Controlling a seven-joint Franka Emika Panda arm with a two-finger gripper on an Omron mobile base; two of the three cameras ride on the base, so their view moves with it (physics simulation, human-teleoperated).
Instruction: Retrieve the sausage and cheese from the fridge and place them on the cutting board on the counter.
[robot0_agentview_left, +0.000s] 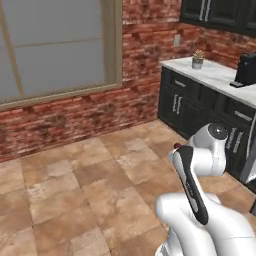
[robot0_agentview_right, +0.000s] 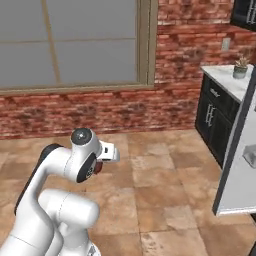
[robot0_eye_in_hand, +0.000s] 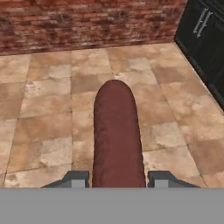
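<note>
The sausage (robot0_eye_in_hand: 117, 135), a dark red-brown rod with a rounded end, sticks out forward from my gripper (robot0_eye_in_hand: 117, 179), which is shut on it; the dark fingertips (robot0_eye_in_hand: 76, 178) press on either side of it. Its red end peeks out beside the hand (robot0_agentview_left: 177, 146) and shows under the wrist (robot0_agentview_right: 98, 167). The arm is folded close over the base, holding the sausage above the tiled floor. The marble counter (robot0_agentview_left: 215, 72) over black cabinets runs along the right. The cheese and the cutting board are out of view. A tall grey open door panel (robot0_agentview_right: 235, 150), seemingly the fridge's, leans in at the right.
A small potted plant (robot0_agentview_left: 198, 60) and a black appliance (robot0_agentview_left: 246, 69) stand on the counter. A red brick wall with a big window (robot0_agentview_left: 55, 45) lies ahead. Brown floor tiles (robot0_agentview_left: 75, 185) stretch in front of the base.
</note>
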